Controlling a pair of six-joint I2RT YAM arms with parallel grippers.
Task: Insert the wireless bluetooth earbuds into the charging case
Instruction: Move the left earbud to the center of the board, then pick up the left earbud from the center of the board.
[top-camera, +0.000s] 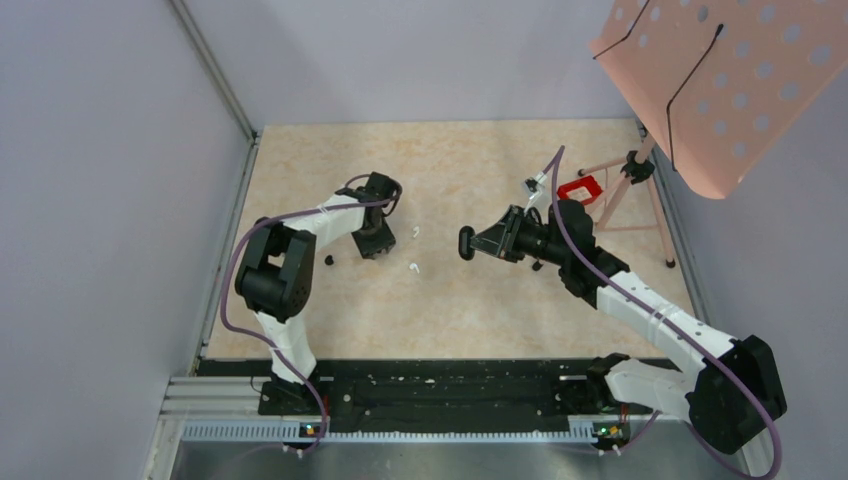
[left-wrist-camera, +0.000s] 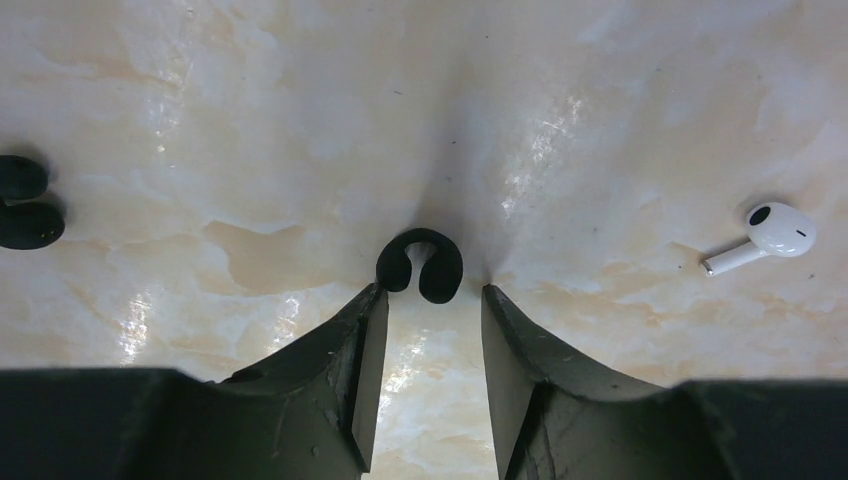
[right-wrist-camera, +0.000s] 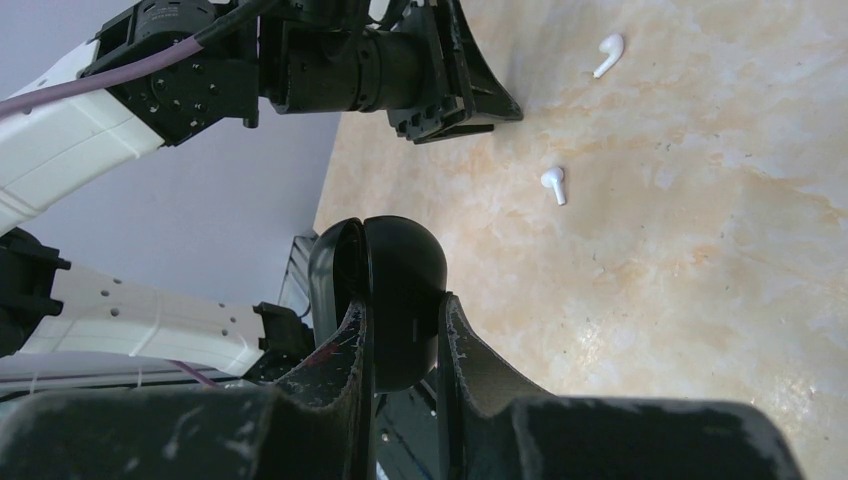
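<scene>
Left gripper (left-wrist-camera: 435, 292): I see its fingers (left-wrist-camera: 350, 360) spread apart and pointing down at the worktop (top-camera: 480, 160), with nothing between them. It sits in the left half, about midway between the far and near edges.
First black bud (left-wrist-camera: 420, 268): it lies on the surface just beyond the fingertips, in line with the gap and not gripped. From overhead the gripper hides it from me.
Second black bud (top-camera: 329, 260): it lies on the surface on the left-edge side of the left gripper, near it but apart.
Far white bud (top-camera: 417, 232): it lies flat near the middle of the worktop, between the two grippers.
Near white bud (top-camera: 412, 267): it lies flat just toward the near edge from the far white bud, apart from it.
Right gripper (right-wrist-camera: 403, 302): I have it pinched tight on the charging case.
Charging case (right-wrist-camera: 400, 255): black and rounded, it is clamped between both fingers and its lid looks ajar along one side. It is held near the middle of the worktop, on the right-edge side of the white buds. It does not touch the surface.
Right arm (top-camera: 650, 310): it reaches in from the near right corner toward the centre.
Red object (top-camera: 580, 188): it sits toward the right edge, beyond the right wrist, too small for me to name.
Pink perforated board (top-camera: 720, 80): it is tilted on a tripod stand (top-camera: 625, 195) at the far right corner.
</scene>
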